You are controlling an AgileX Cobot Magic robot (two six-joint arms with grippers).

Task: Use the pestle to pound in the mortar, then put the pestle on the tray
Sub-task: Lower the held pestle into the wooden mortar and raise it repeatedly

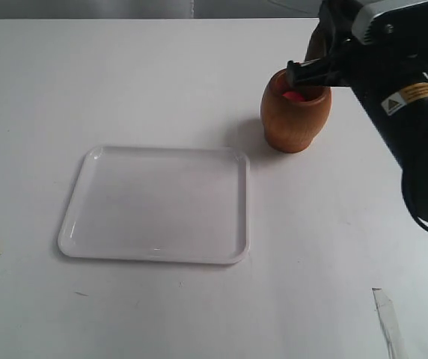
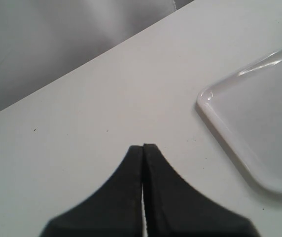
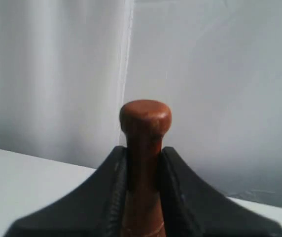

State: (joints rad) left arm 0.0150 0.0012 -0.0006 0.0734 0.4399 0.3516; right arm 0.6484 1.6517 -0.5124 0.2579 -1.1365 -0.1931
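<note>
The matte white worktop (image 1: 124, 82) carries a glossy white plastic tray (image 1: 154, 259) with rounded corners and a low rim. Near its far right corner stands a barrel-shaped brown wooden mortar (image 1: 292, 123), reddish inside. At the mortar's mouth the right pincer (image 3: 143, 155) clamps a slim, smooth reddish-brown wooden pestle (image 3: 145, 118) below its knob. The left pincer (image 2: 143, 148) is closed, holding nothing.

The right arm (image 1: 405, 120) comes in from the right edge of the exterior view, its gripper held about level. The right gripper (image 1: 309, 75) has its black fingers (image 3: 112, 173) clamped on either side of the pestle (image 3: 145, 118), just below the knob. The left gripper (image 2: 143, 148) hangs above the table with its fingertips pressed flat together, holding nothing.
</note>
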